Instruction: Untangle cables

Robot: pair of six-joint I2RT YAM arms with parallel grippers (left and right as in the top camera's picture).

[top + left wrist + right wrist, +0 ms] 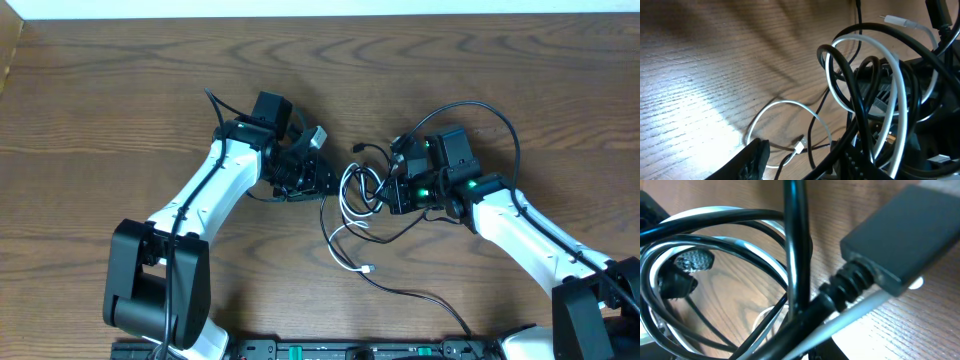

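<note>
The cables (352,195) are a tangle of black loops and one white cord between my two grippers. The white cord's plug (370,268) lies on the table in front, and one black cord trails toward the front edge (430,296). My left gripper (316,180) is at the tangle's left side. In the left wrist view it (802,162) is open, with black and white loops (892,70) draped over its right finger and the white plug (800,146) on the table beyond the fingers. My right gripper (393,192) holds the tangle's right side. In its wrist view, cords (795,245) and a black plug housing (900,235) hide the fingers.
The wooden table (120,110) stretches round the tangle. A thicker black arm wire (505,120) arcs over the right wrist. The arm bases stand at the front edge, left (155,290) and right (590,310).
</note>
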